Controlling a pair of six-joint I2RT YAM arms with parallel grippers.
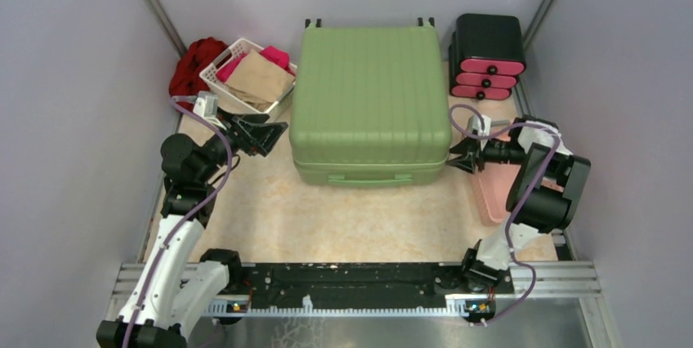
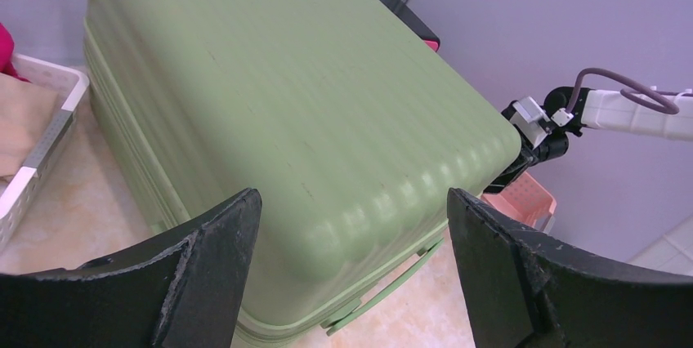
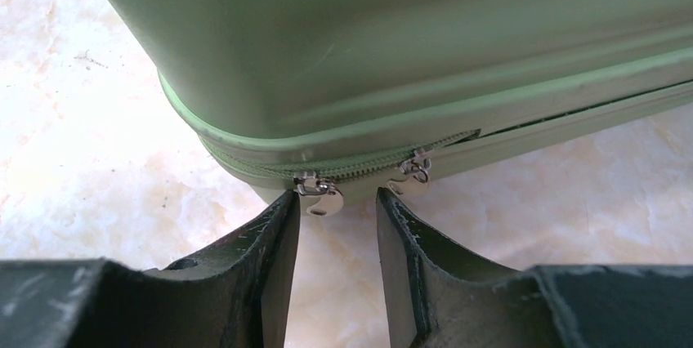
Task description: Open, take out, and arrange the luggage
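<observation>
A beige marbled tabletop (image 1: 270, 217) carries a light-green ribbed hard-shell suitcase (image 1: 369, 103), white plastic basket (image 1: 214, 80), red cloth bundle (image 1: 196, 62), black-and-pink drawer box (image 1: 488, 54) and pink plastic basket (image 1: 490, 193).

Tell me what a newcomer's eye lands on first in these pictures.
The big green suitcase lies flat, lid down, in the middle of the table. At its near right corner the right gripper points its parted jaws at two silver zip pulls. A white basket of clothes sits at the far left, and a black-and-pink drawer box at the far right.
</observation>
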